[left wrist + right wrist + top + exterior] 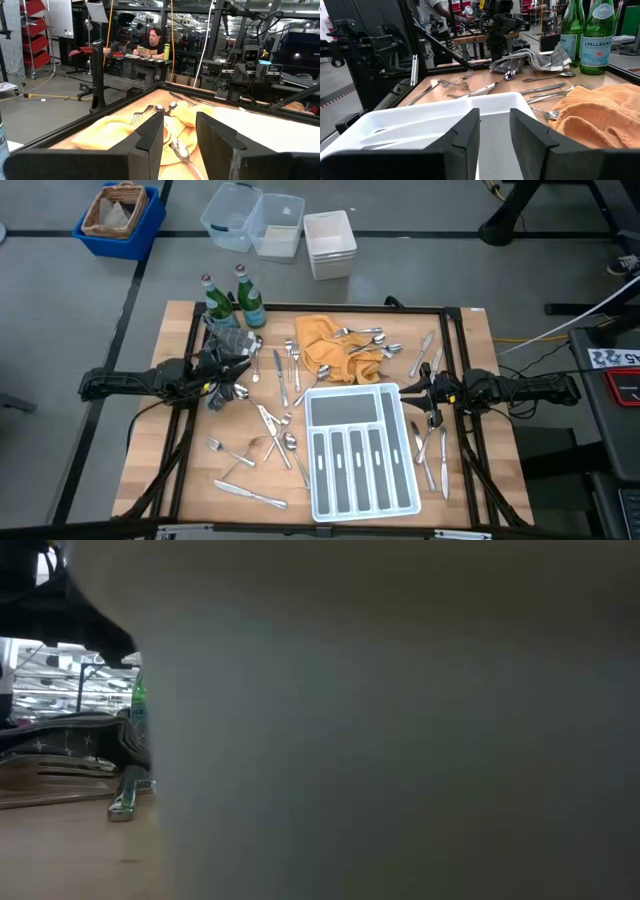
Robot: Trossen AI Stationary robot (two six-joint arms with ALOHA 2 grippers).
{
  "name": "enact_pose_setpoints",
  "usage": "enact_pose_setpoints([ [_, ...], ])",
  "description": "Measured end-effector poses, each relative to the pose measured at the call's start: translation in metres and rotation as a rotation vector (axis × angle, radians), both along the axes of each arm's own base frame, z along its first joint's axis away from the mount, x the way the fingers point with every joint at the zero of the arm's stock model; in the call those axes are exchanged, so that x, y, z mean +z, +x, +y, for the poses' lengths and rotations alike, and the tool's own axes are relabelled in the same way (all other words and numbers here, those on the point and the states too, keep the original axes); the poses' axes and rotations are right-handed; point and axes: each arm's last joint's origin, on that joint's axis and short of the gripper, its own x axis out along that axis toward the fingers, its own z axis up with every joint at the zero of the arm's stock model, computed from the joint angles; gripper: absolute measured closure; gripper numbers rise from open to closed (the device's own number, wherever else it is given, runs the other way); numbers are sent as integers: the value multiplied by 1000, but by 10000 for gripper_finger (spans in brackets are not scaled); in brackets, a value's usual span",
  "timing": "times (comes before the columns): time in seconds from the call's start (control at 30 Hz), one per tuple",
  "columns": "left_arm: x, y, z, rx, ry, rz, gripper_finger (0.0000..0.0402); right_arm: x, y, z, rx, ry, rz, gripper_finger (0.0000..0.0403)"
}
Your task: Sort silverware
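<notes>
Blocking most of the low view, a pale blurred surface leaves only a sliver of table at one side. From above, silverware (285, 395) lies scattered across the wooden table (175, 470), some on an orange cloth (325, 345), around a white tray (358, 450) with nothing in it. Two green bottles (232, 300) and a grey cloth (530, 59) stand at the far left corner. Left gripper (240, 370) and right gripper (418, 388) hover either side, fingers spread, holding nothing.
</notes>
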Motion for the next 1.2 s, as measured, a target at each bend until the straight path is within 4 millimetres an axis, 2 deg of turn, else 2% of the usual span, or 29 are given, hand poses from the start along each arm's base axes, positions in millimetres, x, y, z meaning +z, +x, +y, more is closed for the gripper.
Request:
enact_pose_setpoints([
  [0.3,0,0,0,0,0,0,298,8,0,0,-4,17,-60,292],
  [0.43,0,0,0,0,0,0,298,18,-1,-1,-16,93,-157,292],
  [0.7,0,0,0,0,0,0,298,36,-4,-1,-16,137,-337,292],
  [0.77,0,0,0,0,0,0,298,43,-7,-3,-65,152,-414,292],
  [0.9,0,0,0,0,0,0,298,52,-12,-11,-312,277,-529,292],
  [1.0,0,0,0,0,0,0,298,52,-12,-15,-468,318,-501,292],
  [1.2,0,0,0,-2,-37,-17,298,60,-8,-16,-514,344,-312,292],
])
